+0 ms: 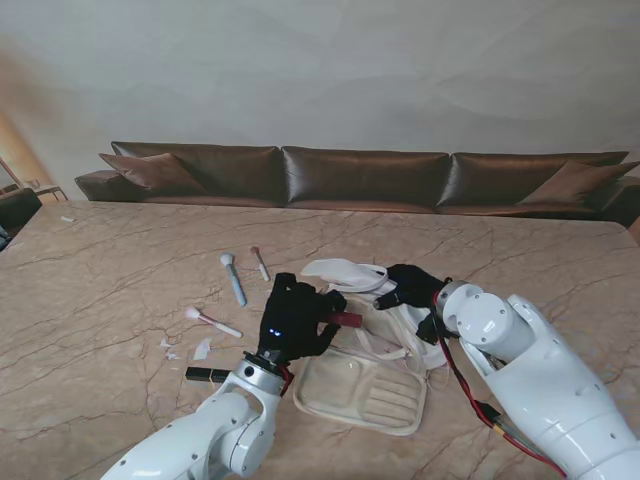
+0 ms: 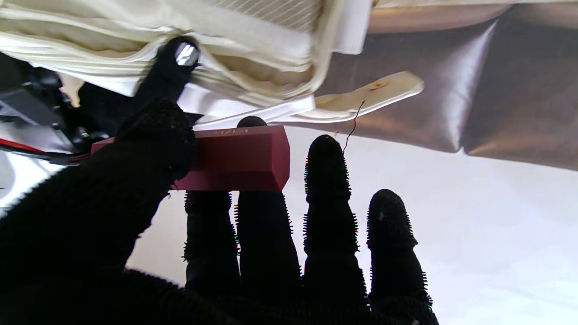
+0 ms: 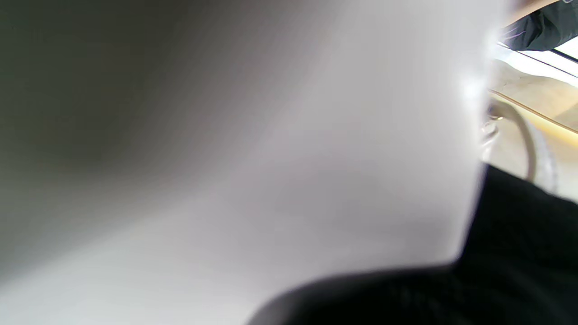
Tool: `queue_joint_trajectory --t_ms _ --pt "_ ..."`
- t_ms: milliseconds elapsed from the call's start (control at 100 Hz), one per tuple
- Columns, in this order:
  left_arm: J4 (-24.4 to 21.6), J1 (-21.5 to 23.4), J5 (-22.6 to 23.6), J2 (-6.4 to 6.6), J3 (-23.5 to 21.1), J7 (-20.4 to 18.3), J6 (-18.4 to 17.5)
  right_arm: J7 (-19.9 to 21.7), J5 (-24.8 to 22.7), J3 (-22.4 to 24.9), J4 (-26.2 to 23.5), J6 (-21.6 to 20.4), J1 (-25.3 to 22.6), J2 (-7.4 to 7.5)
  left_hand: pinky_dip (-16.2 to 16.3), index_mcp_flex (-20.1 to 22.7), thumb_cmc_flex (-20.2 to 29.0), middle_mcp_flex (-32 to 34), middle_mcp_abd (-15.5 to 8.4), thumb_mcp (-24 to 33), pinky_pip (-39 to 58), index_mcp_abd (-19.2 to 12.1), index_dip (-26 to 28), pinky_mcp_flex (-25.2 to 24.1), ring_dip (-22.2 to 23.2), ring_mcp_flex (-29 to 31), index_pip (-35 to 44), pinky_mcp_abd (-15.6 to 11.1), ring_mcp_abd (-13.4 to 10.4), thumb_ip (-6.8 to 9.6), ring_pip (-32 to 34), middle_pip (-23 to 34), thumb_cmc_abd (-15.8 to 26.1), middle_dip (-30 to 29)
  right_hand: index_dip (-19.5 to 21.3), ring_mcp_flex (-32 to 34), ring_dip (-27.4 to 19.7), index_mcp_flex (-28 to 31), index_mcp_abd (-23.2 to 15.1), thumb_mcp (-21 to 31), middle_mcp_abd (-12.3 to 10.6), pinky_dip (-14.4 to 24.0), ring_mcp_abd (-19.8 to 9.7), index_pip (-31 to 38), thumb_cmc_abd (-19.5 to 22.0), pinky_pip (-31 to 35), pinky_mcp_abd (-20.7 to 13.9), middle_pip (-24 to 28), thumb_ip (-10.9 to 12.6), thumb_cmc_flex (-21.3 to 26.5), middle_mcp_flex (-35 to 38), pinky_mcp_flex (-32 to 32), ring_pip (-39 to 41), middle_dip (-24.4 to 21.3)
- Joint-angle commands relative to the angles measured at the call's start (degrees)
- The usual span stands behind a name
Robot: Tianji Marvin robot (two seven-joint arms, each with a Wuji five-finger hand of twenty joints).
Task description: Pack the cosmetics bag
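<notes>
A cream cosmetics bag [image 1: 365, 385] lies unfolded in the middle of the table, its flap toward me. My left hand [image 1: 295, 318] in a black glove hovers at the bag's left edge, shut on a dark red lipstick tube [image 1: 347, 319]. In the left wrist view the thumb and fingers [image 2: 266, 225] pinch that red tube [image 2: 239, 158] just short of the bag's opening [image 2: 253, 67]. My right hand [image 1: 415, 286] grips the bag's white fabric [image 1: 345, 272] at its far side. White cloth [image 3: 271, 158] fills the right wrist view.
To the left of the bag lie a blue-handled brush [image 1: 234, 280], a thin brush [image 1: 260, 263], a pink puff brush [image 1: 210, 320] and a black tube [image 1: 207, 375]. Small white scraps [image 1: 200, 349] lie near them. A brown sofa [image 1: 360, 178] stands beyond the table's far edge.
</notes>
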Motion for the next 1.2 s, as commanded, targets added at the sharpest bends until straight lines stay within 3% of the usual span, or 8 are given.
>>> queue_joint_trajectory --t_ms 0,420,650,940,1190 --pt "-0.40 -0.03 0.34 -0.82 0.90 0.61 -0.57 -0.14 0.54 -0.50 -0.20 -0.48 0.28 -0.81 0.28 5.74 2.72 3.93 -3.18 3.74 1.70 -11.85 0.34 -0.60 1.28 0.38 4.90 -1.08 -1.39 1.17 0.43 0.05 4.11 -0.38 2.17 5.87 1.41 4.06 -11.75 5.46 -1.47 0.87 -0.66 5.14 3.03 4.47 -2.72 2.76 1.40 3.57 1.55 2.31 5.69 0.58" --pt "4.47 -4.12 -0.25 -2.43 6.67 3.51 -1.49 -0.84 2.40 -2.46 0.38 -0.57 1.35 -1.34 1.28 10.13 1.83 7.53 -5.75 3.19 2.75 -15.18 -11.11 0.02 2.53 1.35 5.92 -2.06 -2.39 -0.02 1.48 -3.15 0.21 -8.75 2.02 5.84 1.39 3.89 -11.60 5.40 -1.43 0.83 -0.58 5.11 3.07 4.49 -2.66 2.81 1.40 3.61 1.55 2.34 5.76 0.50" --pt "9.30 -7.48 -1.64 -4.08 9.86 5.08 -1.40 -0.86 2.71 -3.33 0.48 -0.94 1.78 -1.43 1.67 11.32 1.47 8.05 -7.22 3.54 3.42 -17.21 -12.90 0.40 2.34 1.66 6.17 -2.28 -2.94 -0.54 1.48 -3.36 -1.59 -10.59 2.00 5.87 1.39 3.95 -11.65 5.41 -1.42 0.82 -0.66 5.13 3.02 4.54 -2.65 2.81 1.43 3.59 1.59 2.45 5.84 0.47" --pt "11.17 -10.65 0.03 -3.71 11.93 3.85 -0.38 -0.19 2.72 -4.10 1.05 -1.62 2.40 -1.31 1.85 10.49 1.91 6.87 -7.09 4.15 3.65 -15.27 -13.70 0.13 2.22 0.77 5.64 -2.35 -3.21 -0.23 1.08 -3.42 -0.16 -10.91 1.92 5.91 1.77 3.92 -11.53 5.56 -1.34 1.72 -0.54 5.20 2.89 6.59 -2.84 2.89 1.44 3.60 1.60 3.75 6.80 0.45" --pt "12.92 -13.20 0.83 -3.27 13.07 1.98 -0.04 -0.50 2.79 -4.42 1.35 -2.20 2.47 -1.41 1.81 8.60 2.84 4.25 -6.50 4.42 3.46 -11.59 -14.72 -1.03 2.05 -1.17 2.44 -2.81 -3.22 0.80 0.33 -4.66 2.65 -12.15 1.90 5.85 1.82 4.06 -11.58 5.65 -1.32 2.05 -0.50 5.28 2.85 6.71 -2.81 2.94 1.43 3.62 1.64 3.79 7.00 0.42"
